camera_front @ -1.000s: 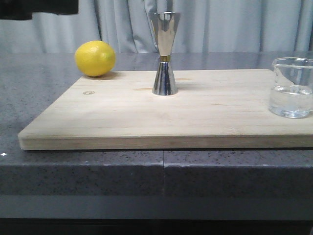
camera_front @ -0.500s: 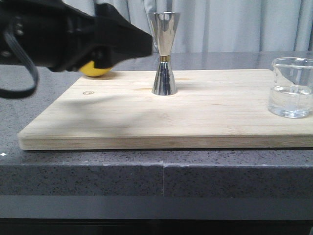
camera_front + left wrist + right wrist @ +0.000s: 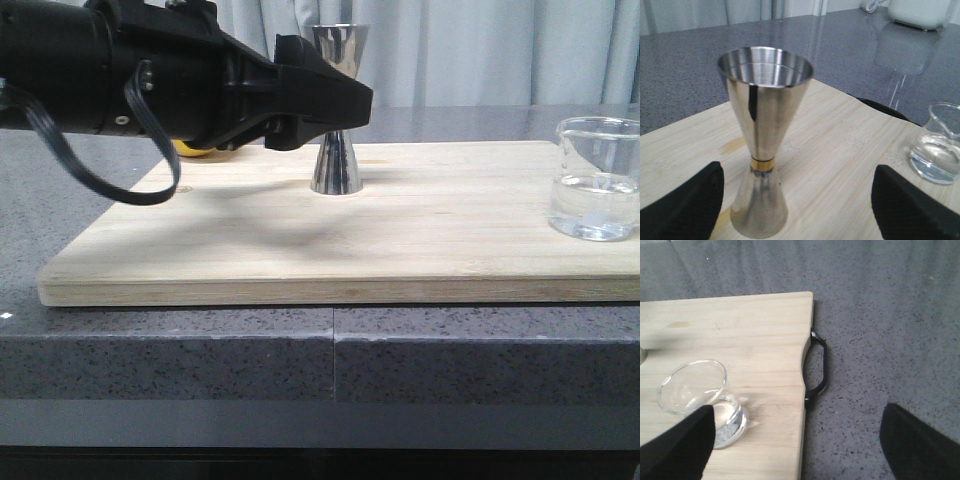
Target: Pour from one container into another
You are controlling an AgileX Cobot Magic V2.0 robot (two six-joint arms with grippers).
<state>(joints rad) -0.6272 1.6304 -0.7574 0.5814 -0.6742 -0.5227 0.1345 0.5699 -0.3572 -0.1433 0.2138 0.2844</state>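
While the left end effector [image 3: 797, 205] spreads wide around the jigger [image 3: 762, 140], the slick, top-heavy steel suits a waist grip; the beaker [image 3: 597, 180] at 3 o'clock looks fragile.

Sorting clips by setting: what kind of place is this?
Likely a kitchen or bar counter: a steel jigger and a glass beaker on a wooden cutting board, on a speckled grey countertop.

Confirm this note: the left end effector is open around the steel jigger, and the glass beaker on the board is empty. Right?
Not quite. The beaker is not empty: the front view shows clear liquid in its lower part. The rest holds: the left end effector is open with the jigger between its fingers, both vessels on the board.
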